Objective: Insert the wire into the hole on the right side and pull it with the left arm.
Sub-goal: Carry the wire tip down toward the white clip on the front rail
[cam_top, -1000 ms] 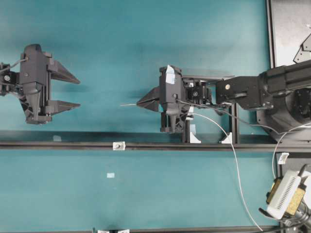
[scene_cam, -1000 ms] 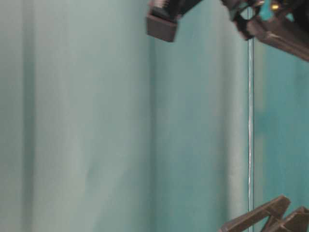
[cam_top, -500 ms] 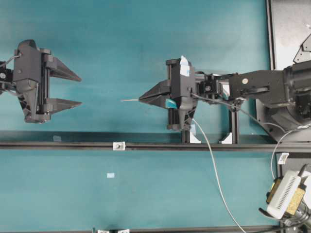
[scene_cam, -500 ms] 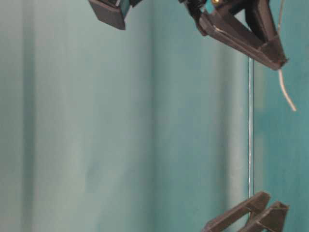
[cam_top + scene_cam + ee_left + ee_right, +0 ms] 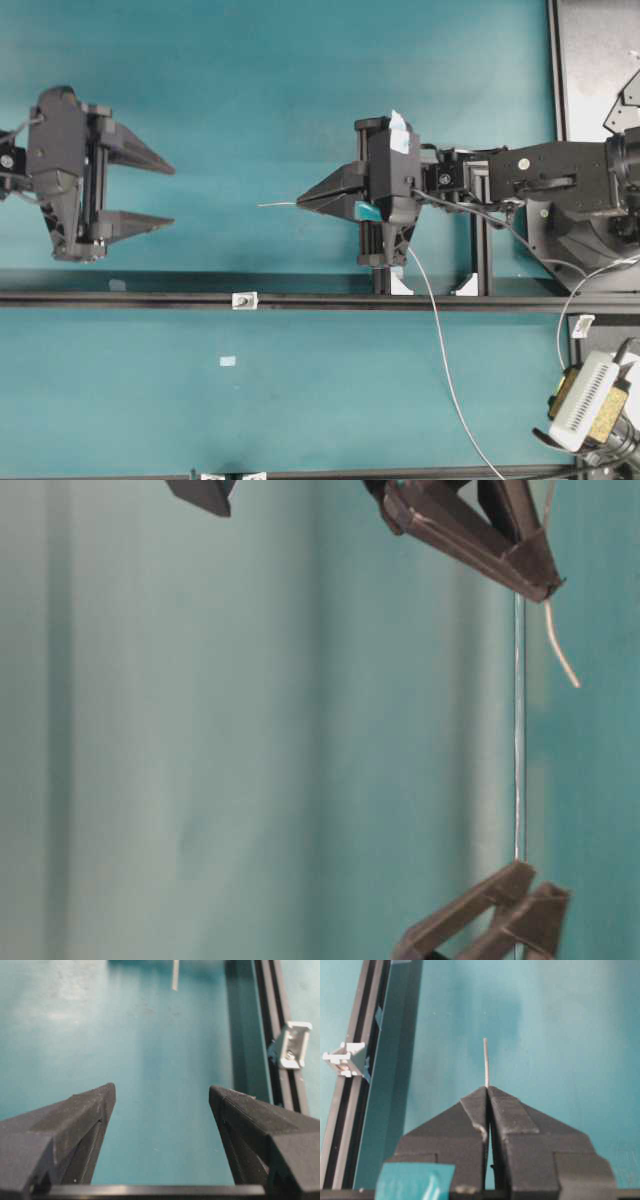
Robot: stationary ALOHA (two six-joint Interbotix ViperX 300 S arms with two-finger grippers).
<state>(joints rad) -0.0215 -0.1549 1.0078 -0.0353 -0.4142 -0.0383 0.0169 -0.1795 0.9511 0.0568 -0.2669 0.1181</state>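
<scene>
So here's me with my right claw [image 5: 305, 201] pinched fully together on the wire [image 5: 486, 1062], just a short stub poking out past my tips toward the left. My left claw [image 5: 160, 192] sits well apart on the far left of the teal table [image 5: 300, 80], spread wide and holding nothing.

The hole is in that little silver-white block [image 5: 244, 300] clipped onto the black rail [image 5: 150, 299], which runs left-right nearer the bottom of the overhead view. The wire tip isn't lined up with it at all yet; it's off to the side of the rail, over bare table.

What worries me: the stub is hair-thin and looks floppy, with a slight droop in the table-level view. If I come in even a bit off-axis it'll probably bend against the block's face instead of threading. The hole is tiny, so there's basically no margin. The rest of the wire trails off behind my wrist in a long loose curve, and I reckon it could snag on the rail brackets and tug the tip off line. And my fingers are smooth hard black plastic wedges, so a wire this thin could slip back through them if it meets resistance.

The block itself looks like bright metal, boxy with a dark dot in the middle. The table is matte and flat.
</scene>
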